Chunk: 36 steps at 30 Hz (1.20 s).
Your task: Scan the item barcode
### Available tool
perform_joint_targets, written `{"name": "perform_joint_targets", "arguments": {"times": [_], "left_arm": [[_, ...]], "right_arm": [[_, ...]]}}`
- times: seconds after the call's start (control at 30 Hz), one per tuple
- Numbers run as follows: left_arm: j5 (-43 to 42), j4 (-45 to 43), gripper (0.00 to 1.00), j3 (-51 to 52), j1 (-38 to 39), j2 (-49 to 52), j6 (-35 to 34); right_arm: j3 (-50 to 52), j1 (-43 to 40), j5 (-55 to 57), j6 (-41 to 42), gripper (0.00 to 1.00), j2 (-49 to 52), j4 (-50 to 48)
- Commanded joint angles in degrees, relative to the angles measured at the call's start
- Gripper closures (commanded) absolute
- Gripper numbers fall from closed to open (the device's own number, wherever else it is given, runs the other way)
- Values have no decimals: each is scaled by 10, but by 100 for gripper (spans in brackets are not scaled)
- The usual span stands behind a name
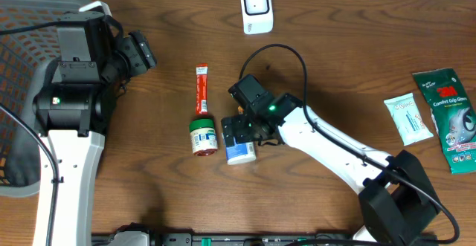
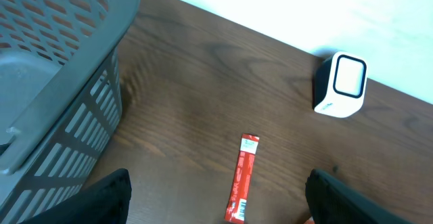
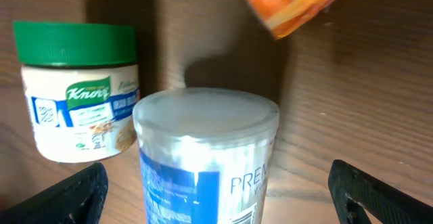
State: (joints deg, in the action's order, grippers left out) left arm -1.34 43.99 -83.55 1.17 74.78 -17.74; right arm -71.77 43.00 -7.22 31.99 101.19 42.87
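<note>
My right hand (image 3: 220,200) is spread wide astride the clear-lidded tub (image 3: 203,129), seemingly not touching it; my left hand (image 2: 226,200) gapes empty.

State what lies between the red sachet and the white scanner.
Nothing. In the left wrist view, only bare tabletop runs from the sachet up to the scanner.
</note>
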Motion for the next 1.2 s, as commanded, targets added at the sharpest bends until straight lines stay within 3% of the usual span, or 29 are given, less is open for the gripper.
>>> {"name": "perform_joint_targets", "arguments": {"times": [0.0,0.33,0.57,0.8,0.97,1.17], "left_arm": [[-1,2,18,-3,-2,1,7],[-1,2,18,-3,-2,1,7],[-1,2,18,-3,-2,1,7],[-1,2,18,-3,-2,1,7],[-1,2,18,-3,-2,1,7],[-1,2,18,-3,-2,1,7]], "right_arm": [[4,8,-3,-10,1,2,-3],[4,7,4,-7,1,26,-25],[4,9,-56,-25,1,81,-63],[1,2,-47,-61,35,51,-63],[1,-7,-46,-88,31,-24,-57],[1,-7,-33,-89,19,-72,-29]]}}
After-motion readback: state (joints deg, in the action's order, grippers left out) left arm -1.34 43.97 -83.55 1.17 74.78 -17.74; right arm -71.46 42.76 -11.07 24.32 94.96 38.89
